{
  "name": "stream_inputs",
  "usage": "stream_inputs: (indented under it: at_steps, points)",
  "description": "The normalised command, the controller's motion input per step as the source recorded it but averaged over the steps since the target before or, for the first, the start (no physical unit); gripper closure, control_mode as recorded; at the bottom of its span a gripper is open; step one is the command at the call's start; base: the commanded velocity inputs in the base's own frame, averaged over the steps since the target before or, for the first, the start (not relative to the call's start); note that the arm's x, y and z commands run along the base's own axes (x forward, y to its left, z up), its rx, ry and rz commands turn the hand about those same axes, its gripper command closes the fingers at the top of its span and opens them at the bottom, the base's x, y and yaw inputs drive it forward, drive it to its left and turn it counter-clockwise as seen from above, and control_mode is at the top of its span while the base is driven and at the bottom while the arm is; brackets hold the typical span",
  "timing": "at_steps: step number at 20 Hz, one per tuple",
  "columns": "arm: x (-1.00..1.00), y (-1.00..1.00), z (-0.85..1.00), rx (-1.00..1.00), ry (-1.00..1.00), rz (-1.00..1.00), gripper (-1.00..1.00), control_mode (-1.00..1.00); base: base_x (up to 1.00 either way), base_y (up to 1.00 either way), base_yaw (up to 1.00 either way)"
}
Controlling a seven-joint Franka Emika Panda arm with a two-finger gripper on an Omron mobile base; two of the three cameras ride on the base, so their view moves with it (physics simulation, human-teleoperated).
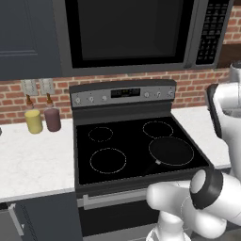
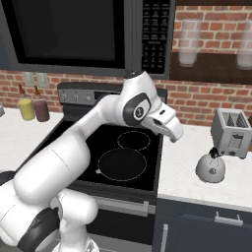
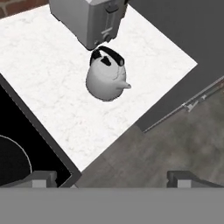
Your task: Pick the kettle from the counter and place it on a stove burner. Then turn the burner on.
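The kettle (image 2: pixel 210 168) stood upright on the white surface (image 2: pixel 182 170) right of the stove (image 2: pixel 106 147), just before the toaster (image 2: pixel 230 133), nearer the front edge. The arm reached over the stove's right edge, fingers (image 3: pixel 43 178) spread wide, holding nothing.

Kettle (image 2: pixel 210 168) sits on counter (image 2: pixel 182 172) just beside toaster (image 2: pixel 230 133).

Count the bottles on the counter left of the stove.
2: a yellow bottle and a maroon bottle stand side by side on the counter by the brick wall. Others may sit outside the frame.
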Motion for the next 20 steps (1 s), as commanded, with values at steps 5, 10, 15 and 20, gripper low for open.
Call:
stream_inputs:
  at_steps: [5, 10, 15, 20]
  points:
    - [0.0, -0.24, 0.0, 0.17, 0.01, 0.0, -1.0, -1.0, 0.0, 0.0, 0.0]
    - [0.07, -0.15, -0.03, 0.12, 0.0, 0.0, -1.0, -1.0, 0.0, 0.0, 0.0]
    - [0.22, -0.01, -0.3, 0.01, 0.0, 0.01, -1.0, -1.0, 0.0, 0.0, 0.0]
    - [0.26, -0.01, -0.44, 0.0, 0.0, 0.07, -1.0, -1.0, 0.0, 0.0, 0.0]
